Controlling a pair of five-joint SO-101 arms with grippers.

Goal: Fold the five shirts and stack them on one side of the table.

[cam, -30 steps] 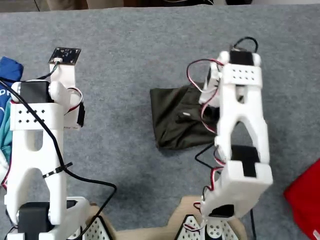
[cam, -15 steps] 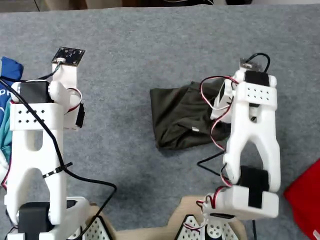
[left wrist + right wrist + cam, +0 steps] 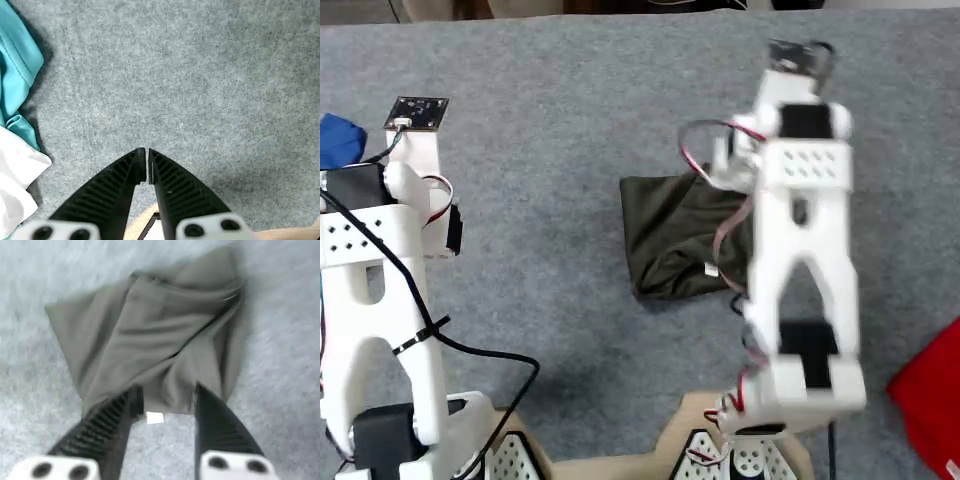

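A dark olive shirt [image 3: 670, 235], folded into a loose square, lies at the table's middle. In the right wrist view the olive shirt [image 3: 155, 345] has a small white tag [image 3: 154, 417] at its near edge. My right gripper [image 3: 167, 396] hovers above that edge, open, with nothing between its fingers. The right arm [image 3: 800, 200] covers the shirt's right part in the high view. My left gripper [image 3: 147, 161] is shut and empty over bare grey cloth. A teal shirt [image 3: 17, 65] and a white one [image 3: 15, 185] lie bunched beside it.
The left arm [image 3: 370, 240] stands at the table's left side, next to a blue garment [image 3: 338, 140] at the edge. A red shirt [image 3: 930, 400] lies at the near right edge. The grey table cloth [image 3: 550, 110] stretches open at the back.
The right arm has swung toward the back of the table and a little left, stretching out over the olive shirt. The left arm has shifted slightly left. The shirt's left part has not moved, but its white tag has shifted toward the near side.
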